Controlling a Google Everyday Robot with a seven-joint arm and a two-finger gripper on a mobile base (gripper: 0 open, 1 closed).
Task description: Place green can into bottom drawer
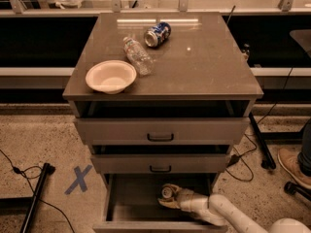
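The bottom drawer [131, 200] is pulled open and shows its bare grey inside. My gripper [170, 199] reaches into it from the lower right on a white arm [221, 210]. Its pale fingers [169, 204] are opening around the green can [167, 192]. Only the can's silver top and a bit of its side show, and it is low inside the drawer near the back middle. I cannot tell whether the can rests on the drawer floor.
On the cabinet top [204, 67] lie a white bowl [111, 76], a clear plastic bottle [137, 56] and a blue soda can [158, 34]. The two upper drawers [160, 130] stand slightly open. A blue X [78, 179] marks the floor to the left. A person's shoe [294, 165] is at the right.
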